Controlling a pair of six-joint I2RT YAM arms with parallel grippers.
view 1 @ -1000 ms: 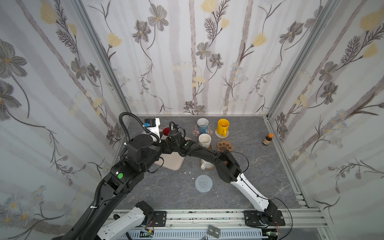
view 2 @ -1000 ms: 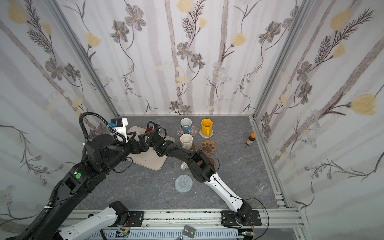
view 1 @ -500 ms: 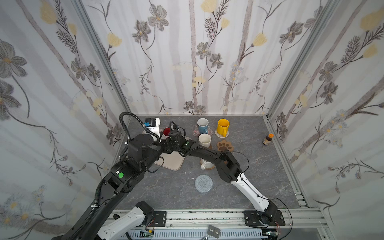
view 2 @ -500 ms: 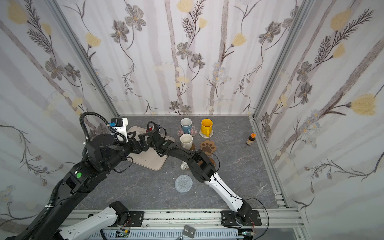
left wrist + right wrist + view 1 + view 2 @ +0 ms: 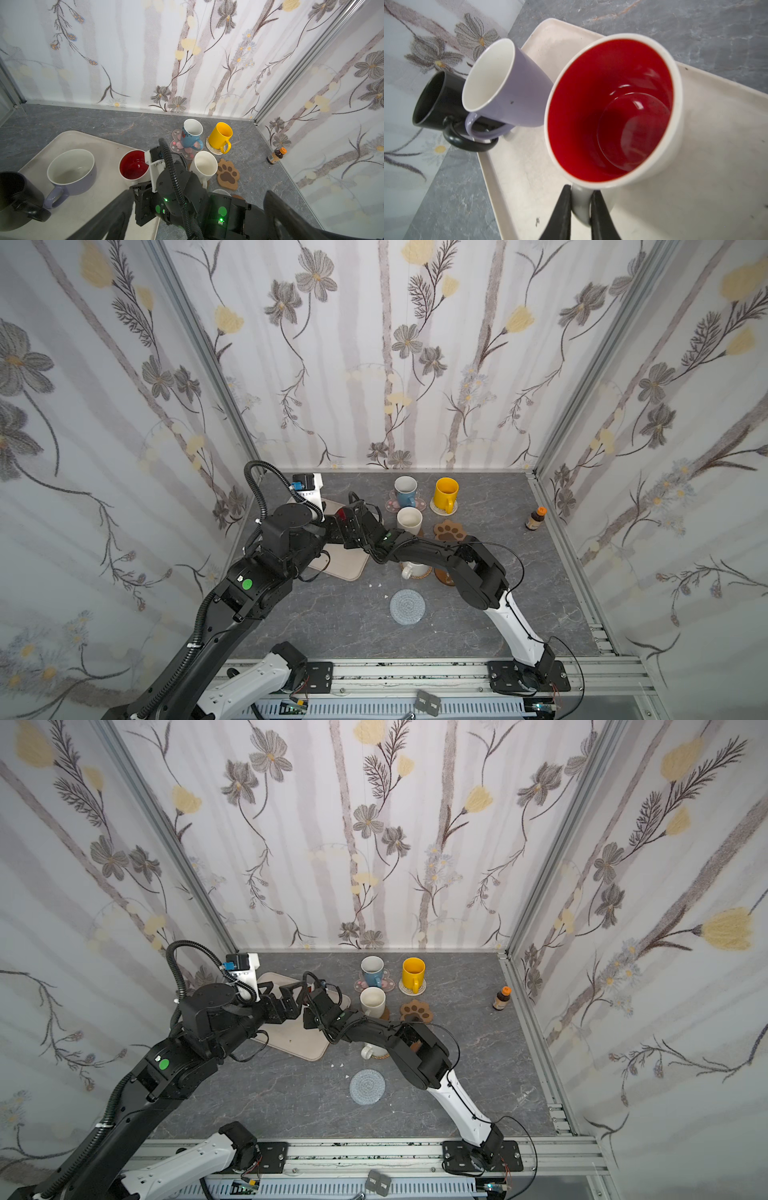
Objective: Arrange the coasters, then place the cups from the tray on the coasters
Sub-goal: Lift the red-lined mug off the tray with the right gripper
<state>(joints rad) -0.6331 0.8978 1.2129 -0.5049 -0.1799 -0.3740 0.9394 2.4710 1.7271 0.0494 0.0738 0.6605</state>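
MUG IN HAND: The right gripper (image 5: 581, 192) pinches the handle of a white ceramic mug with a red inside (image 5: 612, 116), one black finger (image 5: 562, 207) pressed to each side of it. The mug is on the cream rectangular tray (image 5: 706, 176), near the tray's right edge, at the bench's back left corner. A lavender mug (image 5: 508, 93) and a black mug (image 5: 431, 97) crowd the tray's left end, handles overlapping. The left gripper (image 5: 199, 193) hangs over the tray, fingers (image 5: 116, 216) spread wide and holding nothing. Near the bench's back edge, a light blue mug (image 5: 405, 490) sits on a pink blossom-shaped coaster (image 5: 420, 504) and a yellow mug (image 5: 445, 492) on a white woven coaster (image 5: 436, 509), with a plain white mug (image 5: 409, 520) just in front. A brown paw-shaped coaster (image 5: 450, 530) and a round grey woven coaster (image 5: 407, 607) lie bare.
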